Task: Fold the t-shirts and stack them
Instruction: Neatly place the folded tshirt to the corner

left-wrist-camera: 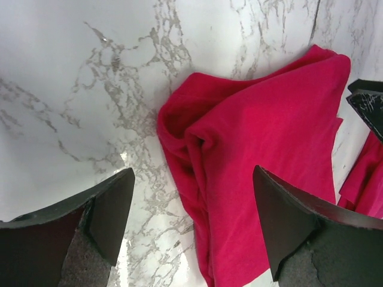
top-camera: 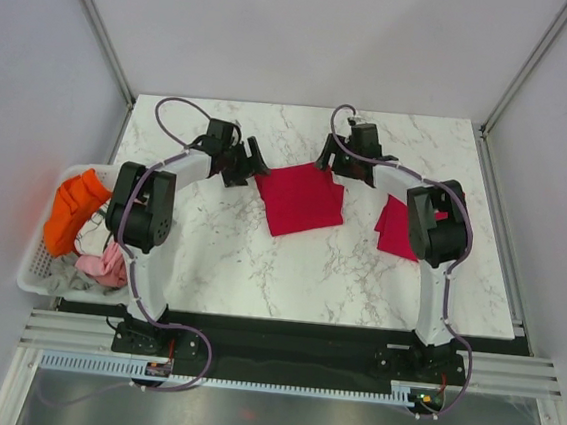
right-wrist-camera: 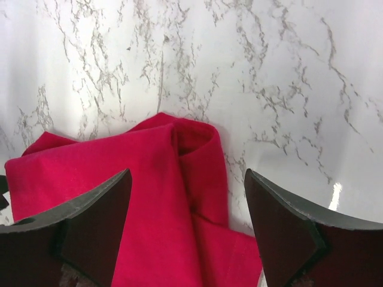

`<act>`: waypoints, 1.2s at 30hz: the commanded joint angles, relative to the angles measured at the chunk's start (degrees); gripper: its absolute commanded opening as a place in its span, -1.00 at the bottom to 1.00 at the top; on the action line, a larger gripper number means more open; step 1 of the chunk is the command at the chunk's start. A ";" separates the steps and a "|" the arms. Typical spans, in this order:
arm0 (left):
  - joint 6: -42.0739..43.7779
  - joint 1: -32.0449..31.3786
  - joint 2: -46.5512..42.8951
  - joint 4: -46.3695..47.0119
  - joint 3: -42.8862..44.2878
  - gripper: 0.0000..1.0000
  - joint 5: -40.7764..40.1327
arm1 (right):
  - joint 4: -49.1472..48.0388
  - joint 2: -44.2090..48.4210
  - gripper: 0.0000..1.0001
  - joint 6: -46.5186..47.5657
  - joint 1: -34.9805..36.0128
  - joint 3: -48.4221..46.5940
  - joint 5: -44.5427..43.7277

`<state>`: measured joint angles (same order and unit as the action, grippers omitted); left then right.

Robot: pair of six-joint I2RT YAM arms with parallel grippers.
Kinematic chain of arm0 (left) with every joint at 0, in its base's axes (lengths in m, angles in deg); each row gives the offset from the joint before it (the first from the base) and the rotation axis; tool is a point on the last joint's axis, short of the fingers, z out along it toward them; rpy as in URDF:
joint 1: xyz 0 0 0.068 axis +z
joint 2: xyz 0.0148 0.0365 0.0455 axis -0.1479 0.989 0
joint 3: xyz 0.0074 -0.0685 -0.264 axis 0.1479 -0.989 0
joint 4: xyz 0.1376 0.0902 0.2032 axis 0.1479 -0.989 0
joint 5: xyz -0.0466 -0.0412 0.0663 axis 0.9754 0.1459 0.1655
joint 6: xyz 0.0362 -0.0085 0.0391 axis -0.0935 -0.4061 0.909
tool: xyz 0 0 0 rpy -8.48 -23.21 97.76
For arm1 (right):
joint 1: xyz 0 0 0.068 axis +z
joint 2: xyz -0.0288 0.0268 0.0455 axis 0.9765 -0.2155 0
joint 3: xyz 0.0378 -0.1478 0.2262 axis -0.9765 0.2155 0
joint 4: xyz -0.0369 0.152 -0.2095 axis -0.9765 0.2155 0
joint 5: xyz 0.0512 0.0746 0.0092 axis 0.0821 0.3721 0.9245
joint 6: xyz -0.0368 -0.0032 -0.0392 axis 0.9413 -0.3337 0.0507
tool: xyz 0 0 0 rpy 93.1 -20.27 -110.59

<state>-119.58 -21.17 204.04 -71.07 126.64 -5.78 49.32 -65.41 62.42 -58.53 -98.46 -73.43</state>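
Note:
A crimson t-shirt lies folded into a rough square at the middle of the marble table. My left gripper hovers at its far left corner, and my right gripper at its far right corner. In the left wrist view the shirt shows a rumpled left edge between my open left gripper jaws. In the right wrist view a rolled corner of the shirt sits between my open right gripper jaws. Neither gripper holds cloth. Another folded red t-shirt lies to the right, partly hidden by the right arm.
A white basket at the table's left edge holds an orange cloth and a pink cloth. The table's metal frame posts rise at the back corners. The right gripper's finger shows in the left wrist view.

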 commanded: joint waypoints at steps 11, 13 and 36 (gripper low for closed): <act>1.04 -1.92 2.42 0.46 5.03 0.37 1.60 | 4.00 -6.51 0.21 0.51 -0.48 -7.88 7.07; 0.08 -2.01 3.21 -1.82 6.00 0.35 0.11 | 4.43 -6.78 0.19 0.51 -0.39 -8.23 6.63; -3.01 -2.01 10.85 -7.10 12.24 -0.23 0.89 | 4.70 -5.81 0.10 1.48 0.39 -7.26 5.31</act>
<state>-122.05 -23.25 212.42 -75.92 135.86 -6.02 52.95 -71.00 63.04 -58.77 -105.06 -67.75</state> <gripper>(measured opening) 0.416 0.552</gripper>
